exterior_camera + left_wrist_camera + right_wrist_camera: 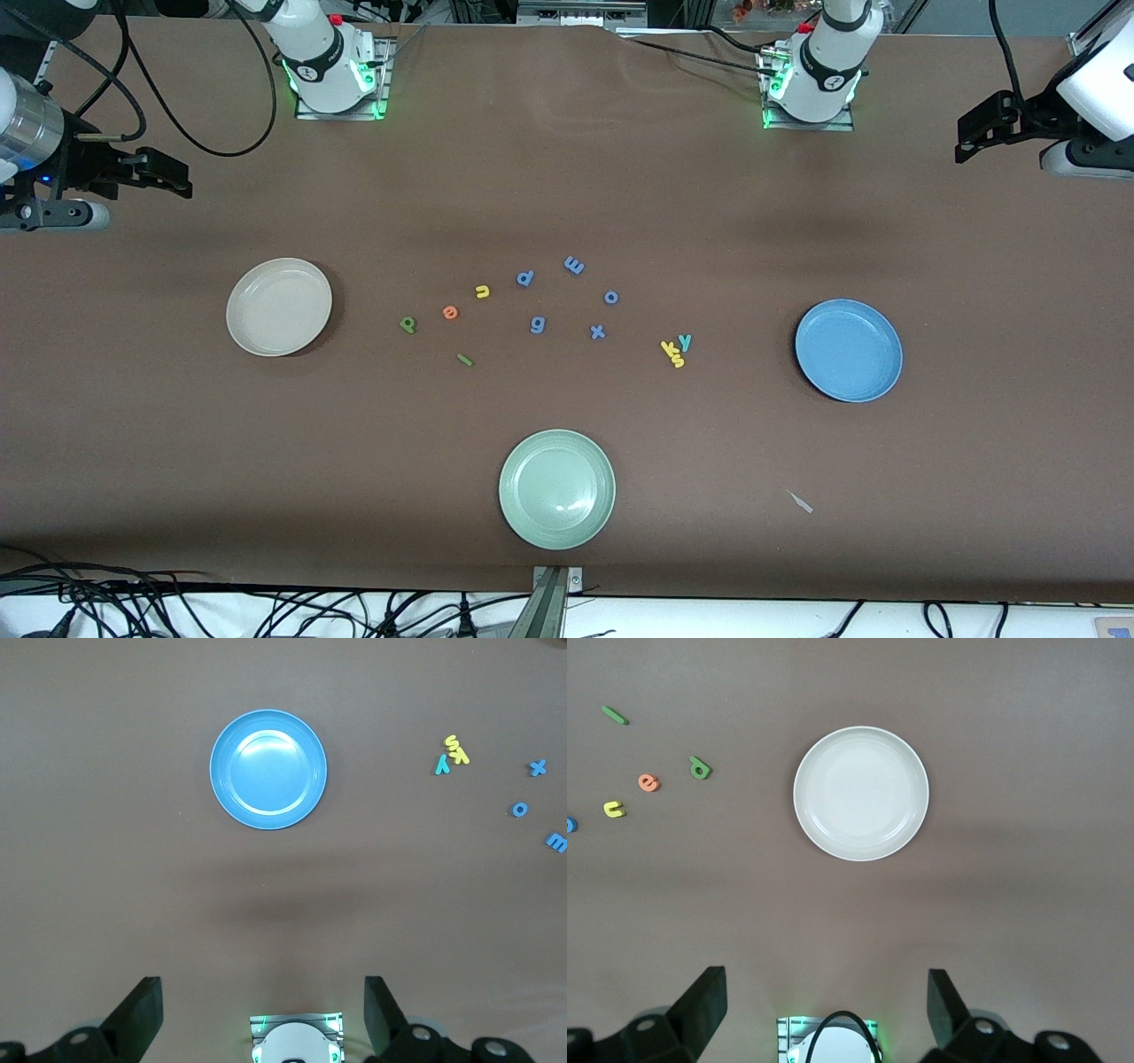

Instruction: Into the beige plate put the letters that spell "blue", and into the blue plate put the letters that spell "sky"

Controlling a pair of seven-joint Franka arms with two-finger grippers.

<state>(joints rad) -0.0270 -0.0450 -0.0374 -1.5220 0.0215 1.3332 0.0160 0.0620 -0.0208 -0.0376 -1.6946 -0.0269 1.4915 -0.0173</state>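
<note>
- Nearest the front camera, on the brown table [974, 496]: pale green plate [556, 488], holding nothing; small pale scrap [800, 501] beside it, toward the left arm's end.
- Next, green "l" bar [464, 359], lying flat on the cloth.
- At about the same depth, cluster of yellow "s" [678, 359], yellow "k" [669, 348] and teal "y" [684, 341], touching one another, between the blue letters and the blue plate.
- Blue plate [849, 350], toward the left arm's end, with no letter in it; seen again in the left wrist view [268, 769].
- Beige plate [279, 307], toward the right arm's end, likewise bare; seen again in the right wrist view [861, 793].
- Dark green "b" [408, 324], orange "e" [450, 311] and yellow "u" [482, 291], strung in a rising line from near the beige plate toward mid-table, each apart from the next.
- Five blue letters [538, 324], scattered mid-table between the two groups, the farthest of them farthest from the camera of all the letters.
- Right gripper [168, 175], raised at the table's edge at the right arm's end, fingers spread wide, holding nothing; arm waiting.
- Left gripper [974, 133], raised at the edge at the left arm's end, fingers likewise wide apart and bare; arm waiting.
</note>
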